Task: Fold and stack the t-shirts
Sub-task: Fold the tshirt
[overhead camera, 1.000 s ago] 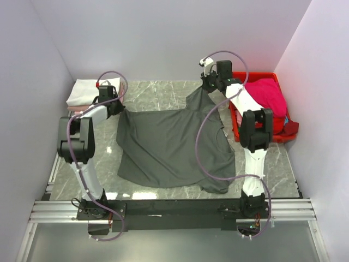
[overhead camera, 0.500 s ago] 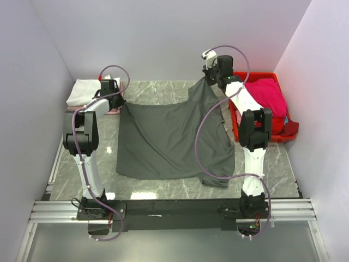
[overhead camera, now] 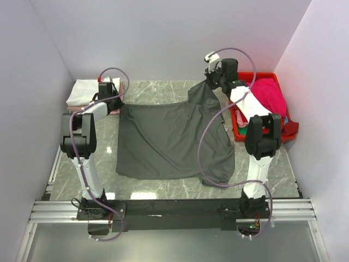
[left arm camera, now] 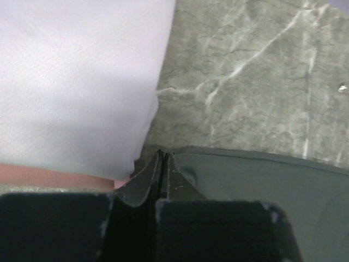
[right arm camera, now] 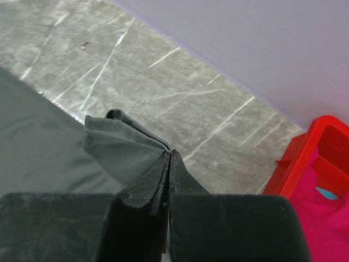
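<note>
I am gripping the charcoal t-shirt (overhead camera: 169,139) with both tools clenched on its far corners: the left tool (overhead camera: 115,106) low over the bench (overhead camera: 158,91), the right tool (overhead camera: 209,82) raised. The shirt is lying spread and unfolded. A white t-shirt (overhead camera: 86,90) is sitting folded far left, and the magenta t-shirt (overhead camera: 270,95) is waiting in the red crate (overhead camera: 262,74), so I am judging this early.

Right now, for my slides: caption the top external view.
Left gripper and right gripper pinch the charcoal t-shirt by its far corners.
</note>
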Controlling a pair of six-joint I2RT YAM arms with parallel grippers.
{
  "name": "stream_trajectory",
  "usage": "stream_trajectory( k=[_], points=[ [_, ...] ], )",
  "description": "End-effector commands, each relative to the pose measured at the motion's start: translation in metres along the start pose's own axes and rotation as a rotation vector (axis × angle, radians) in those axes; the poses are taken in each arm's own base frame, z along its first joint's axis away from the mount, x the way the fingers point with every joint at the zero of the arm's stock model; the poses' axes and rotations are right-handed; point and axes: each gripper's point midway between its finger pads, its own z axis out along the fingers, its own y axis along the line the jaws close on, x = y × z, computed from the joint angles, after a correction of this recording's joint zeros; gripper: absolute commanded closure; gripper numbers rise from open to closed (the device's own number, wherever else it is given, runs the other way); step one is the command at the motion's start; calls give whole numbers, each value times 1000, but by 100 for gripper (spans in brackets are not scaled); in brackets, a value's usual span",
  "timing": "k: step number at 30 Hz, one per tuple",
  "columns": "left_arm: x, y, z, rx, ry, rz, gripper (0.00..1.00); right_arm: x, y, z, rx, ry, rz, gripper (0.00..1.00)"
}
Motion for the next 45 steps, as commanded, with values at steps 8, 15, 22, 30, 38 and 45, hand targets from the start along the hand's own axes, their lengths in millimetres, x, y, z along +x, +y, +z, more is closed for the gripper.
stream_trajectory(
  k=[8,15,22,30,38,45],
  points=[
    [-28,-24,-26,119,-88,66,100,-34,20,-57,-53,-123,-25,100],
    [-29,-23,-39,118,-108,79,100,-26,29,-79,-59,-131,-30,100],
    [-26,-21,-56,126,-130,60,100,-17,38,-100,-65,-136,-33,100],
    [-16,-14,-66,106,-117,56,100,2,54,-118,-95,-125,-25,100],
    [-7,-8,-77,87,-102,51,100,16,64,-132,-105,-113,-24,100],
    [1,0,-81,54,-89,47,100,26,75,-146,-127,-112,-21,100]
  ],
)
